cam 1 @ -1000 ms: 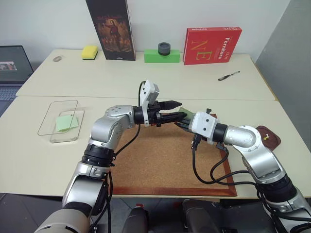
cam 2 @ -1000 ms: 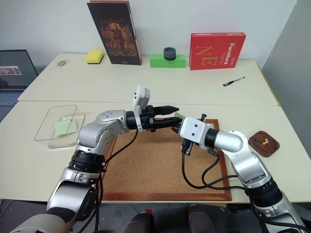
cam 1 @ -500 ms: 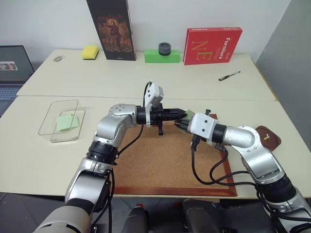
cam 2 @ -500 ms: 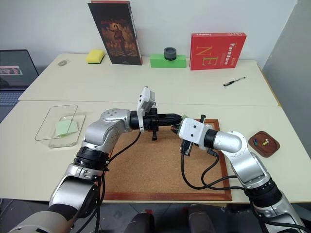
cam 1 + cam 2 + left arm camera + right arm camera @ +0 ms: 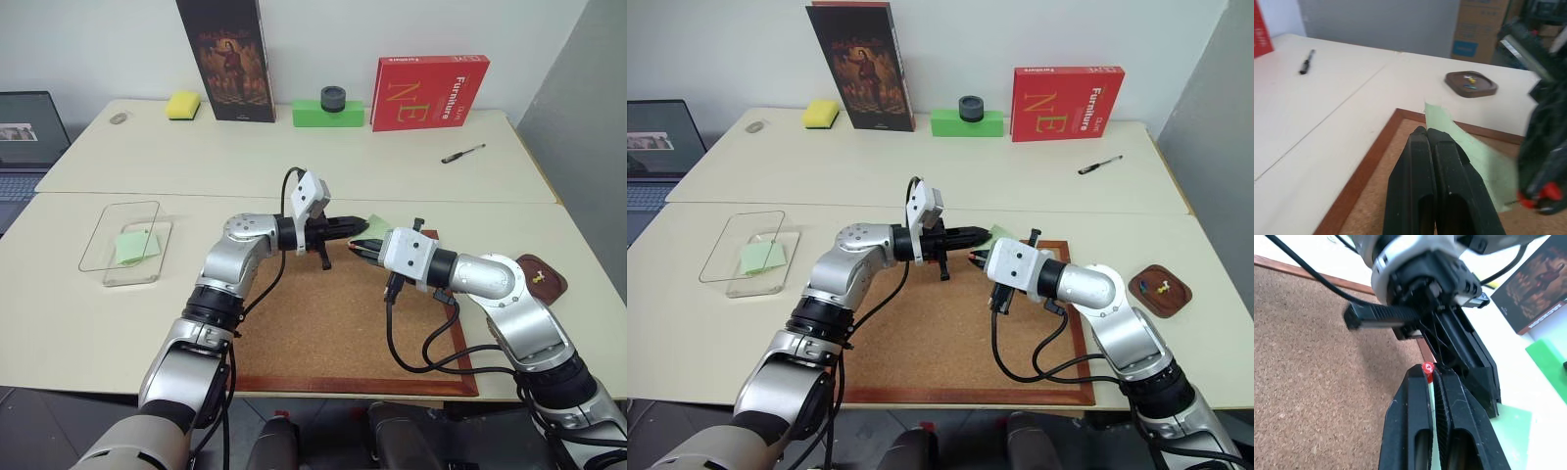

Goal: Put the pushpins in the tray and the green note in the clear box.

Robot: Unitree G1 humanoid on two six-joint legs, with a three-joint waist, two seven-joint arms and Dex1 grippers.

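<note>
1. Our right pincer (image 5: 1431,374) is pinched on a red pushpin (image 5: 1427,368). The pin sits right at the fingertips, so a small bump could knock it out. It would then fall on the corkboard (image 5: 323,323).

2. Our left pincer (image 5: 1426,134) is squeezed together on the green note (image 5: 1476,159), holding it near one edge. The grip is thin. If the paper is still caught on the pin and both arms pull, we think the note could tear or slip free.

3. Our two pincers are very close, almost touching, above the far edge of the corkboard. If one arm swings too fast, they could hit each other.

4. The clear box (image 5: 125,242) is far off on our left on the counter (image 5: 88,313). It already has another green slip (image 5: 130,246) in it. The note is floppy, so we think it could bend or flutter on the long trip there.

5. The tray (image 5: 1159,289) is on our right, just past the corkboard's edge, with pushpins (image 5: 1160,288) already inside. It is small, so a pin let go too early may land beside it.

6. Our left arm bends across in front of us, with its pincer lying level and pointing to our right.

7. Our right arm reaches forward and to the left, with its pincer tipped a little down toward the other one.
</note>
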